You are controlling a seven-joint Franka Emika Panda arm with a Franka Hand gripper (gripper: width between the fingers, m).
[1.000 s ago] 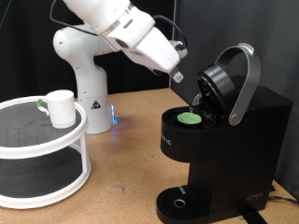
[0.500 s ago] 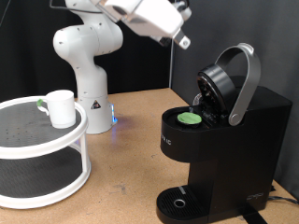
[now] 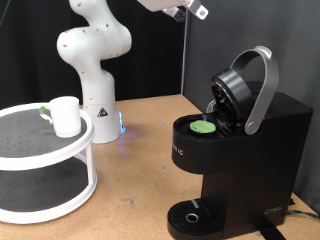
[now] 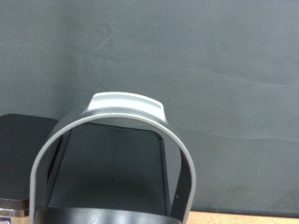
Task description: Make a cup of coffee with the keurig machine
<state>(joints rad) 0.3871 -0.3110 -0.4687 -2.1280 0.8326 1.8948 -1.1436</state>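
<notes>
Coffee-making is seen part-way through: the boxy matte black keurig machine (image 3: 245, 150) stands on the brown wooden tabletop (image 3: 140, 130) at the exterior view's right, with its lid raised. Its silver-grey curved lid handle (image 3: 262, 85) is tilted up and back, and the rounded black brew head (image 3: 232, 95) is lifted clear of the pod chamber. A small green-topped pod (image 3: 204, 126) is seated in the open chamber below the head. The round drip base (image 3: 192, 218) at the foot of the machine carries nothing.

The small plain white cylindrical cup (image 3: 65, 115) is placed upright on the top tier of a white two-tier round rack (image 3: 50, 160) at the exterior view's left, well apart from the machine. A green mark is visible on its handle, which is turned towards the exterior view's left.

Only a small part of the white arm's gripper (image 3: 188, 9) is seen, at the exterior view's top edge, high above the machine and touching nothing. The fingers are spread wide, and nothing is seen between them. The white robot base (image 3: 92, 70) stands behind the rack against a dark backdrop.

In the wrist view, the lid handle (image 4: 126, 107) is seen from above as a grey arch against the dark backdrop.
</notes>
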